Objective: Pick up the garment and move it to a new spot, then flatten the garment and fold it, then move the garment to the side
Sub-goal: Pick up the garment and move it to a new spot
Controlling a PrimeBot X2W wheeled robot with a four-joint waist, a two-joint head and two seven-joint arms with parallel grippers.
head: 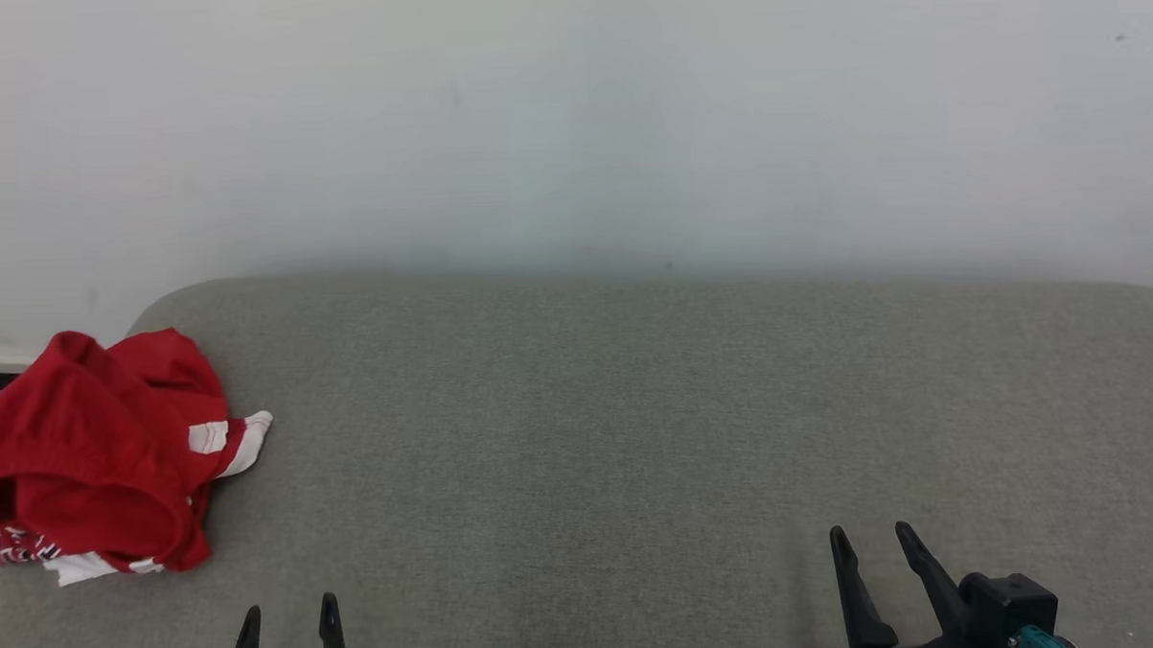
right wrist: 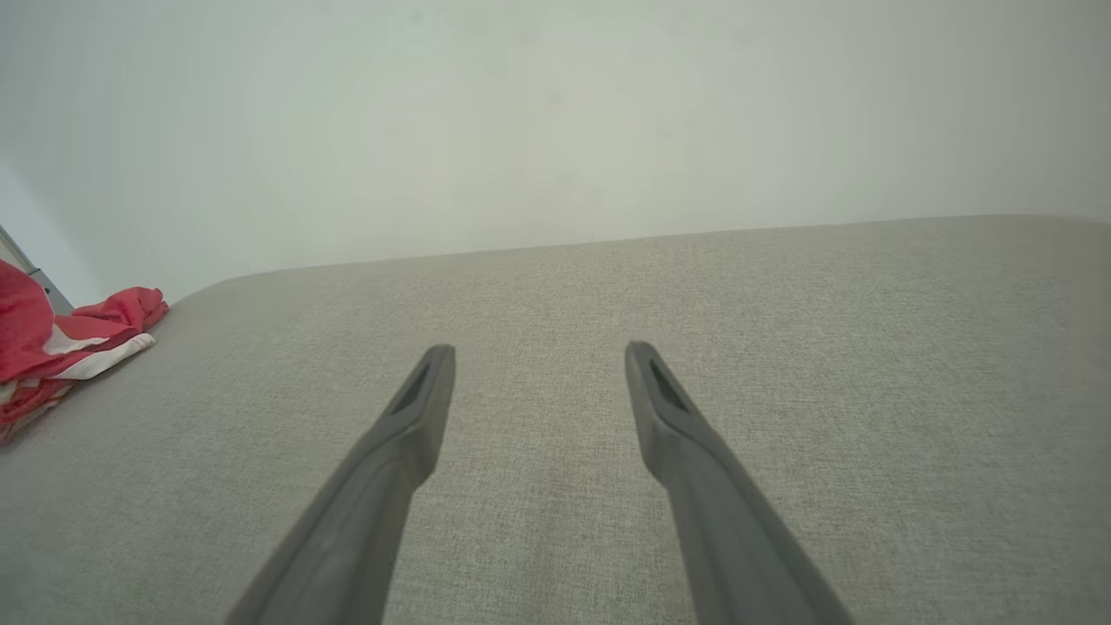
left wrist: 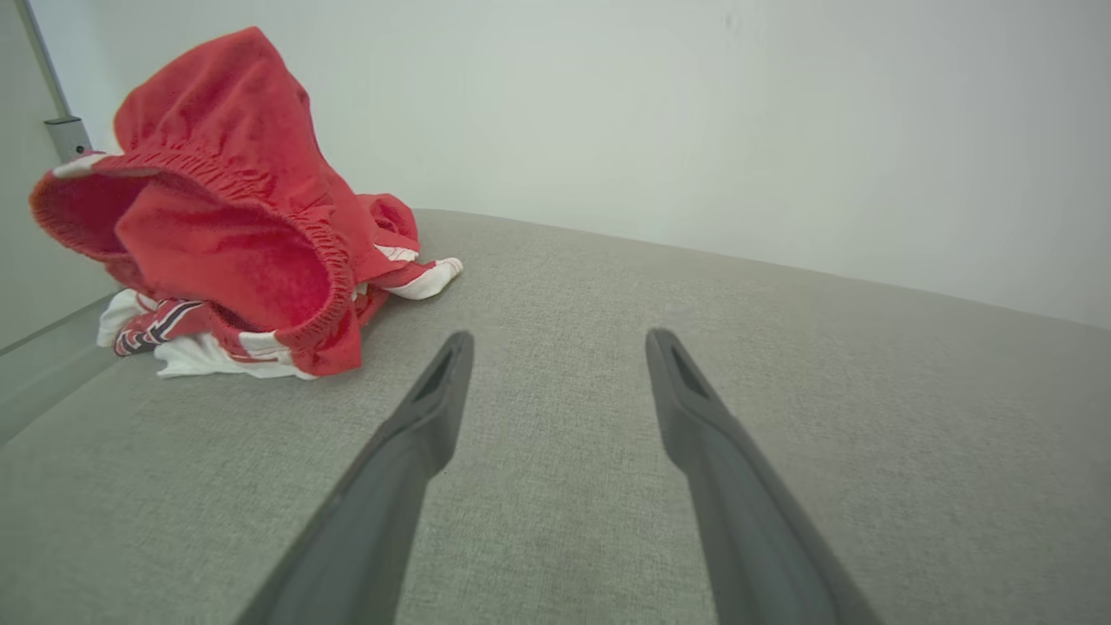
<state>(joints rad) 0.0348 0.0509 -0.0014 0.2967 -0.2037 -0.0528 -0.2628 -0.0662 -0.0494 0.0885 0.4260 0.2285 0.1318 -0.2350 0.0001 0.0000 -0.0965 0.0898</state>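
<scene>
A grey fabric surface runs to a pale wall. The red garment lies crumpled at its far-left edge (untouched, apparently). Left gripper and right gripper hover apart, empty; every step remains.

Grey fabric cushion, plain white wall behind, soft even light

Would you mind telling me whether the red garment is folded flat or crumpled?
Crumpled: the red garment sits bunched in a heap, waistband gaping, on the grey surface.
</scene>
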